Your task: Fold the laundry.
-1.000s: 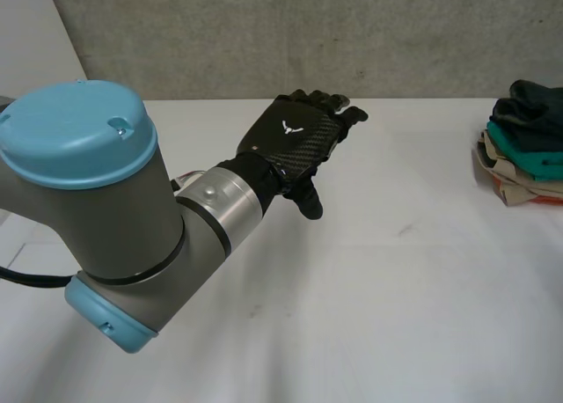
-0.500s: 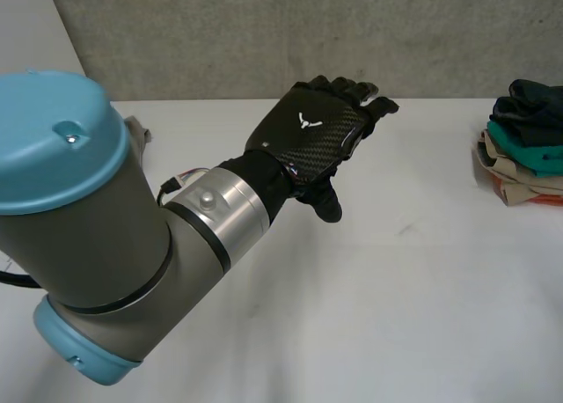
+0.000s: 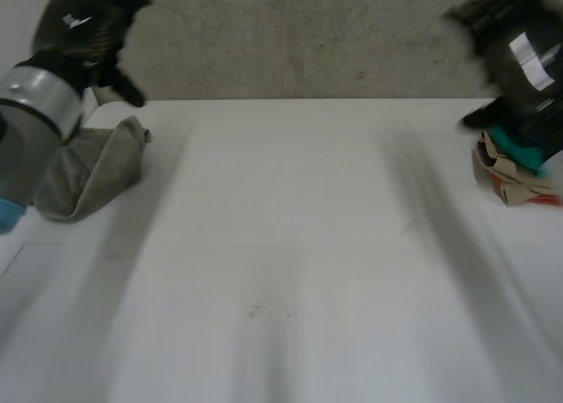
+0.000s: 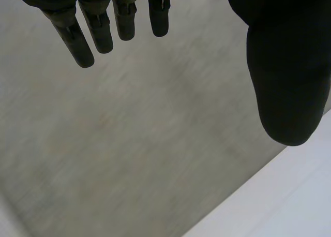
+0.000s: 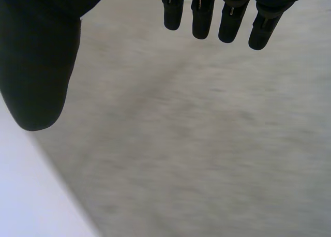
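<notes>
A crumpled grey-brown cloth (image 3: pixel 92 179) lies at the table's far left. My left hand (image 3: pixel 84 29) is raised above it near the back wall, with straight fingers (image 4: pixel 77 38) and the thumb (image 4: pixel 287 82) held apart, holding nothing. A stack of folded clothes (image 3: pixel 519 170) in teal, tan and orange sits at the far right edge. My right hand (image 3: pixel 519 47) hangs in the air over that stack. In the right wrist view its fingers (image 5: pixel 207 14) are straight, the thumb (image 5: pixel 39 66) is spread, and nothing is in its grasp.
The white table (image 3: pixel 290 245) stretches between the cloth and the stack. A grey concrete wall (image 3: pixel 299 33) runs along the table's far edge, and both hands face it.
The left arm has swung from the table's middle to the far left and up, uncovering the crumpled cloth. The right hand has come into view above the folded stack.
</notes>
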Action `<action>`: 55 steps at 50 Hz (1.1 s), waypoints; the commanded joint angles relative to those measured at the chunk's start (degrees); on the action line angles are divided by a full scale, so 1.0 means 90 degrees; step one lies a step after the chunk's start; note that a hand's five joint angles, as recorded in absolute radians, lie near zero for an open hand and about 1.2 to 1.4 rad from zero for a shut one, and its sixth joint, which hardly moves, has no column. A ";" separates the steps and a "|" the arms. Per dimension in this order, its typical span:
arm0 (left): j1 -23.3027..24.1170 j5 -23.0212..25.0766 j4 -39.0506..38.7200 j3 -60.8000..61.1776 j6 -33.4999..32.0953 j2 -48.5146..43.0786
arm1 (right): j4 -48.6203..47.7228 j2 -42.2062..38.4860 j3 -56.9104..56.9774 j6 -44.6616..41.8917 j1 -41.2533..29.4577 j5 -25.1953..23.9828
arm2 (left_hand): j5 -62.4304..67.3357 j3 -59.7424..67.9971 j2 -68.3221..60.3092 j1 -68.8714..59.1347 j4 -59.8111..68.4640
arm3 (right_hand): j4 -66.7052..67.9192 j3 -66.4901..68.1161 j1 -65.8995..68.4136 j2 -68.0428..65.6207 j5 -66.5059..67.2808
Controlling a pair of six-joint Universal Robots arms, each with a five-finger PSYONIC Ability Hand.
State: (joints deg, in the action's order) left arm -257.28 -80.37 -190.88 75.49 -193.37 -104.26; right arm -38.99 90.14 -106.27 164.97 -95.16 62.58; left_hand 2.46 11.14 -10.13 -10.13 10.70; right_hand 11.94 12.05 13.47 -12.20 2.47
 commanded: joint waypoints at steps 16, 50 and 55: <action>-0.2361 0.1253 -0.0812 -0.2421 -0.3476 -0.5036 | 0.1529 -0.1618 -0.0400 -0.1787 -0.0697 0.0195 | -0.0273 -0.0127 0.0015 0.0015 -0.0078 | -0.0216 -0.0228 -0.0386 0.0244 -0.0275; 0.0343 0.1371 -0.0978 0.0155 0.0430 -0.1336 | 0.1539 -0.1325 -0.0351 -0.1728 -0.0521 0.0927 | 0.7505 0.7651 -0.7763 -0.7763 0.7700 | -0.0216 -0.0228 -0.0386 0.0244 -0.0275; 0.1339 0.1313 -0.0930 0.0683 0.0441 -0.1286 | 0.1607 -0.1169 -0.0341 -0.1689 -0.0511 0.1143 | 0.7505 0.7651 -0.7763 -0.7763 0.7700 | -0.0216 -0.0228 -0.0386 0.0244 -0.0275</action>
State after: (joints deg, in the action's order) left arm -256.03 -68.20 -199.73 75.65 -191.67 -118.52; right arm -25.18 77.93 -109.57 149.37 -100.04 69.97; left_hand 51.67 67.37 -67.44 -61.56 68.50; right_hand 11.94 12.05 13.47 -12.20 2.47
